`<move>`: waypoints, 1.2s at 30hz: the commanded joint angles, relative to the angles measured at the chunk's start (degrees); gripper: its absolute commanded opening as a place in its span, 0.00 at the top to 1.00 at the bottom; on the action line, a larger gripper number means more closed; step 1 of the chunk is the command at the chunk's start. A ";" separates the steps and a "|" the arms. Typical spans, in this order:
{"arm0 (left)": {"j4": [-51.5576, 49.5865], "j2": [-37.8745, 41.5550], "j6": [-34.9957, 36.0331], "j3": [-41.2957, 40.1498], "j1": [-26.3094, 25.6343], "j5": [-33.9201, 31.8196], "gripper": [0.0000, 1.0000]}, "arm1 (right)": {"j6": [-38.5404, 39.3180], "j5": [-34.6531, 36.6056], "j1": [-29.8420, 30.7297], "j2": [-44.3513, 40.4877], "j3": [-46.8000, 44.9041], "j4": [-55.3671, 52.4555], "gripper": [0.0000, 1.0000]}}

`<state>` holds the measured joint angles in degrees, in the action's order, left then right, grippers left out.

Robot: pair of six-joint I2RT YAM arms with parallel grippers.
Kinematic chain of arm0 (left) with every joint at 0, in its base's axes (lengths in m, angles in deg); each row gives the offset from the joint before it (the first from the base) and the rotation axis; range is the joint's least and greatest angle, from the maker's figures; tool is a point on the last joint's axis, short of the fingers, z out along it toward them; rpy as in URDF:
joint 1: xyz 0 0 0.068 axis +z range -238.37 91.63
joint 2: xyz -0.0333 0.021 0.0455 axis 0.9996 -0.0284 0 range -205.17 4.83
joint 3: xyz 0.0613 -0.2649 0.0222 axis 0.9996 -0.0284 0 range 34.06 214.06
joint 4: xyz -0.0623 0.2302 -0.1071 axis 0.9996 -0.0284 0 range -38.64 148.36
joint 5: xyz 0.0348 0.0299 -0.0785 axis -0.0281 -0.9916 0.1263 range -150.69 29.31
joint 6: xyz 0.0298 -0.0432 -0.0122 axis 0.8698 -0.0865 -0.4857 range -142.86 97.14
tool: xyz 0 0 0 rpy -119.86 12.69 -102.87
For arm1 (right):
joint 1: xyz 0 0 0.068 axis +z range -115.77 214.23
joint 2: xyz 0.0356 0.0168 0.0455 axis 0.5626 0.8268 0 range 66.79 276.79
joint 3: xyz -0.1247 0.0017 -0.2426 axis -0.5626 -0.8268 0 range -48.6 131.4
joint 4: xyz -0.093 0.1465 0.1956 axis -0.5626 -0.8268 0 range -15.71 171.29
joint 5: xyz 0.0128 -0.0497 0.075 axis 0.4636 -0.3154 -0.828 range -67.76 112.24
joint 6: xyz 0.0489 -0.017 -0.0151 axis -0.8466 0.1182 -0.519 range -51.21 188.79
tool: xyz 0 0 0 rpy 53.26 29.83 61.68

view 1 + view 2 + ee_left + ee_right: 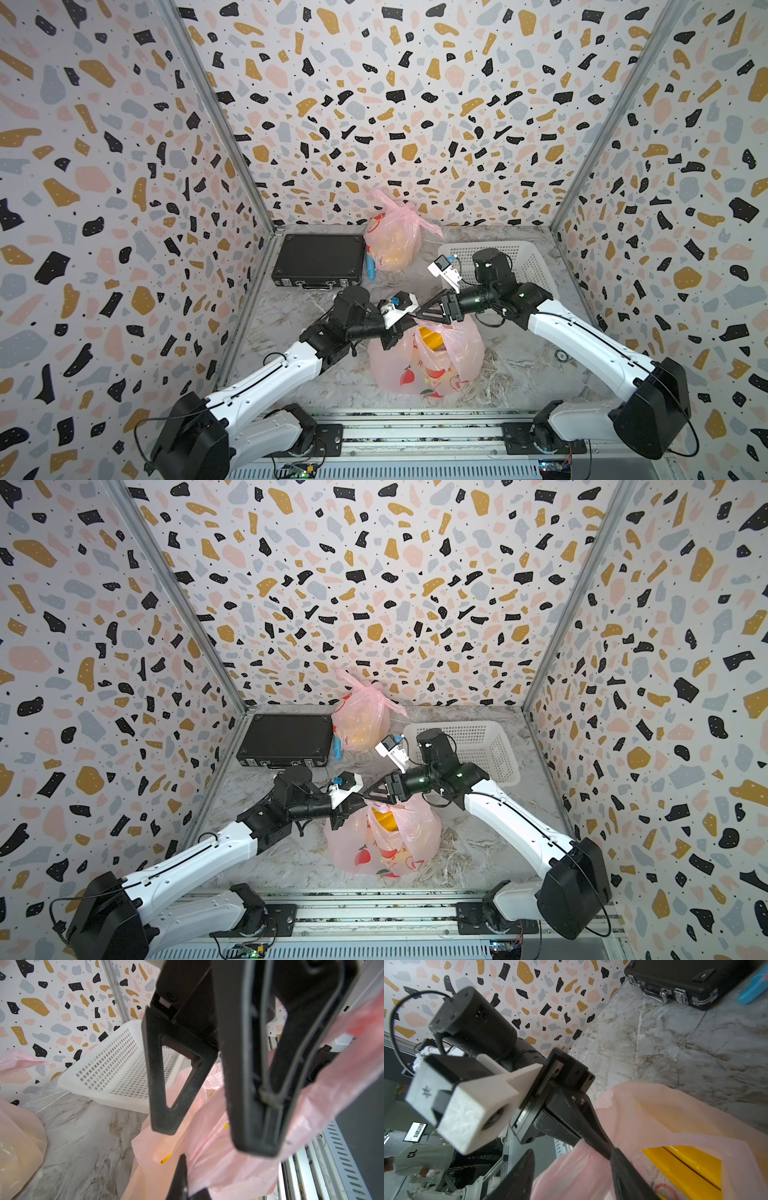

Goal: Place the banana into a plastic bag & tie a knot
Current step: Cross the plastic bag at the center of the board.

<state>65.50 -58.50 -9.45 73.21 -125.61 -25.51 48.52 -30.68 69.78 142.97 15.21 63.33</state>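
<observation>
The pink plastic bag (424, 365), printed with red fruit, sits open-mouthed near the white basket (528, 257). The banana (685, 1165) inside it shows yellow, mostly veiled by film. The left gripper (606, 1151) is pinched on the bag's edge. The right gripper (573, 1150) stands spread.

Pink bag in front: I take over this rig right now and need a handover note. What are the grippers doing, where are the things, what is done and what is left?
Left gripper: jaws shut on the upper plastic of the pink bag.
Right gripper: jaws open, with bag plastic between them, not clamped.
Banana: inside the bag, showing through its open mouth.
Done: banana bagged.
Left: tie the knot; none is there yet.
The knotted bag by the back wall is a separate one.
</observation>
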 commanded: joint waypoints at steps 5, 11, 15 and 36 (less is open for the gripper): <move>0.74 -0.04 0.33 2.15 0.58 1.69 1.00 | 6.25 3.39 1.49 -1.94 0.06 -3.36 0.42; 0.25 0.13 0.35 2.27 0.68 1.74 1.00 | 10.43 10.90 3.09 -3.11 0.17 -5.47 0.38; -0.09 0.31 0.32 2.37 0.76 1.72 1.00 | 12.23 15.49 4.03 -5.17 -1.02 -4.85 0.36; -1.36 0.23 0.54 3.21 1.03 2.79 1.00 | 19.95 25.80 9.84 -3.92 -0.98 -10.20 0.32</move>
<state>62.88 -58.54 -9.47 74.44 -124.91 -24.04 66.88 -6.90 79.23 138.75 13.68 55.22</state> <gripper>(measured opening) 0.047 0.685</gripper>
